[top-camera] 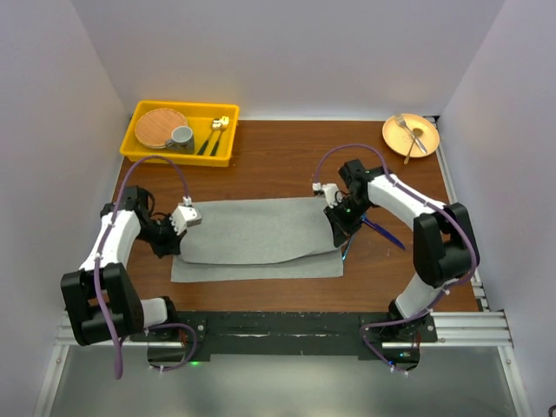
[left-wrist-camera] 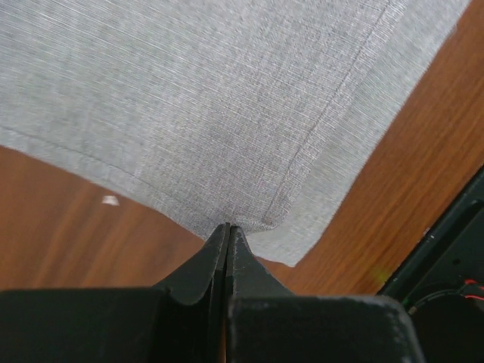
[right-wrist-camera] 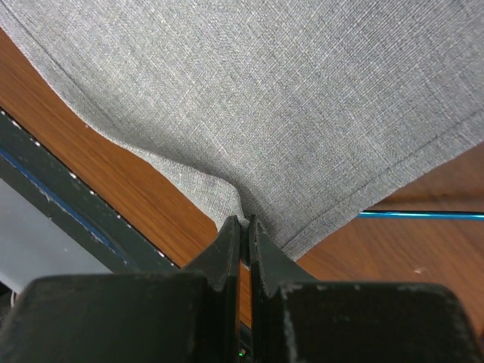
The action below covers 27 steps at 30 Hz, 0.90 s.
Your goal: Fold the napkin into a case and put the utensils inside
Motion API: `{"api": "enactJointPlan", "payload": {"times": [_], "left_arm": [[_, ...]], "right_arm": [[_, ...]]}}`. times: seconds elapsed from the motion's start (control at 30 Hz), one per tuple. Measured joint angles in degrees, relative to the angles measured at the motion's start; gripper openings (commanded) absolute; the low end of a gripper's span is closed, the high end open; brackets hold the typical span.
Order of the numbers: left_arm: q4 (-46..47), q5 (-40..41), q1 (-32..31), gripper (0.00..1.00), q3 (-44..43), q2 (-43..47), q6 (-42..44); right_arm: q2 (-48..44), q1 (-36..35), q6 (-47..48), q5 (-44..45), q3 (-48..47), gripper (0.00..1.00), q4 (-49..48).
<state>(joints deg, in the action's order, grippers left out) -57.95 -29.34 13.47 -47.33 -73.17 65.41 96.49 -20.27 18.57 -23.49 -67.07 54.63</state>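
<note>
Two arms on brown table [top-camera: 287,165], both at work on napkin [top-camera: 261,239]. Napkin's top layer is held up off the table between the grippers, part-folded: top layer doubled over, strip of lower layer showing on the near side. Left gripper [left-wrist-camera: 228,231] is clamped tight on the cloth's left corner, right at the hem. Right gripper [right-wrist-camera: 243,223] is pinched on the right corner, w/ a small pucker of fabric at the tips. Blue utensils [top-camera: 382,233] sit just outboard of the right gripper, on bare wood, not touching cloth.

Risks, my read: both bites are tiny and right on the corner, so pulling the arms apart too hard likely pops a hem free. If one arm travels further than the other, fold goes skewed and case comes out crooked. Right arm swinging outward could knock the utensils.

Napkin long axis runs gripper to gripper, left-right across table. Utensils lie diagonal, angling away from right gripper toward the near-right; can't tell which end is the tines.
</note>
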Motion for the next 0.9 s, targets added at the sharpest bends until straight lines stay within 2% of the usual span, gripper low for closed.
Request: {"api": "enactJointPlan", "payload": {"times": [0.2,0.47,0.67,0.9], "left_arm": [[2.23,1.64,0.00,0.00,6.21,-1.44,0.17],[5.77,2.19,0.00,0.00,6.97,-3.43,-0.42],[1.90,1.66,0.00,0.00,3.67,-2.49,-0.31],[-3.52,1.75,0.00,0.00,1.33,3.96,1.14]], "right_arm": [[4.35,-0.79,-0.13,-0.02,3.13,0.00,-1.90],[6.97,-1.20,-0.31,0.00,3.13,0.00,-3.19],[6.23,-1.20,-0.28,-0.04,1.84,0.00,-1.11],[-0.57,-1.20,-0.24,-0.20,0.63,0.00,2.05]]}}
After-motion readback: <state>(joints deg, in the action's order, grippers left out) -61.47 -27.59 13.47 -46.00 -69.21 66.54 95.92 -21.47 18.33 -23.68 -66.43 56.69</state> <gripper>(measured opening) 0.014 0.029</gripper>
